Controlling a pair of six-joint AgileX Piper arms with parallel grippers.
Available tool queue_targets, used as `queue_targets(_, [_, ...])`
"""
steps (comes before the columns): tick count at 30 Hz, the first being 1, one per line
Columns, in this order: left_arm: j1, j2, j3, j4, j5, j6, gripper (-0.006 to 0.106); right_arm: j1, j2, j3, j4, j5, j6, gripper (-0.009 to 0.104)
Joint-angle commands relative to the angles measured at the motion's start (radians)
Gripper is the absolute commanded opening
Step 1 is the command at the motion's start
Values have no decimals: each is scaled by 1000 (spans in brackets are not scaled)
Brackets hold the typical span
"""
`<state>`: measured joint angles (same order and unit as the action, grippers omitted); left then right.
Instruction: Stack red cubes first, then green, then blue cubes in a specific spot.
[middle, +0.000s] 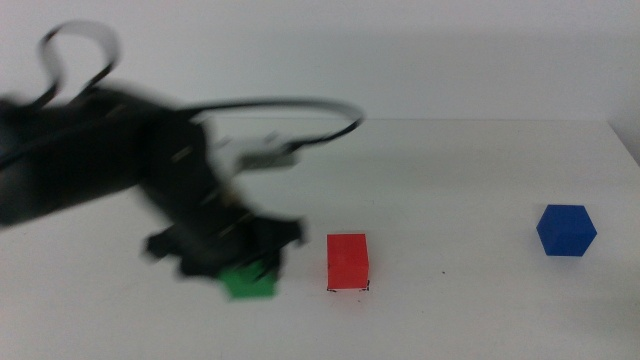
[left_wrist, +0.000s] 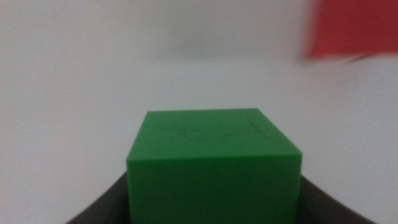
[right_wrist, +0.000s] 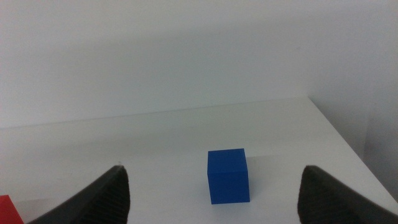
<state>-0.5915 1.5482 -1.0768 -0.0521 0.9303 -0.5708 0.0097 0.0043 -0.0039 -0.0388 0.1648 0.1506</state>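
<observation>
Middle view, left gripper: blurred, it comes in from the left and sits over the green cube, which shows below the dark jaws, just left of the red cube.
Middle view, red cube: rests on the white table, with small dark corner marks at its base, probably the chosen stacking spot.
Middle view, blue cube: alone on the table, well apart to the right, untouched.
Middle view, right arm: not visible here.
Left wrist view, green cube: fills the space between the left gripper's own dark jaws, which press against its two sides; the jaws are closed on it. It is lifted clear of the table.
Left wrist view, red cube: a blurred red patch beyond the green one.
Right wrist view, right gripper: waiting, its jaws spread wide and holding nothing.
Right wrist view, blue cube: on the table ahead, between the jaw tips but clear of both; a red corner shows at the edge.
Handling, judged: the cubes look stiff, light and matte, so not very slippery; flat opposite faces give the best hold, taken near mid-height and squarely so a cube does not twist.
Stage, judged: green goes on red next; blue last.
</observation>
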Motion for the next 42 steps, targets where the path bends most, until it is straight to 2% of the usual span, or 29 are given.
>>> queue_targets(1, [-64,78,-148,52,67,-71,20,2,-4,4,-6,-8,-9,93])
queue_targets(7, [-140,287,-422,71,142,-127,21,2,-4,4,-6,-8,-9,93])
queue_targets(12, [-155,372,-511,71,128,-166,24,2,-4,4,-6,-8,-9,93])
queue_targets(22, [-157,424,-521,113,82,-213,25,2,-4,4,-6,-8,-9,93])
queue_targets(36, [-157,439,-521,115,42,-216,25,2,-4,4,-6,-8,-9,93])
queue_targets(42, [-157,439,-519,115,53,-220,33,2,-4,4,-6,-8,-9,93])
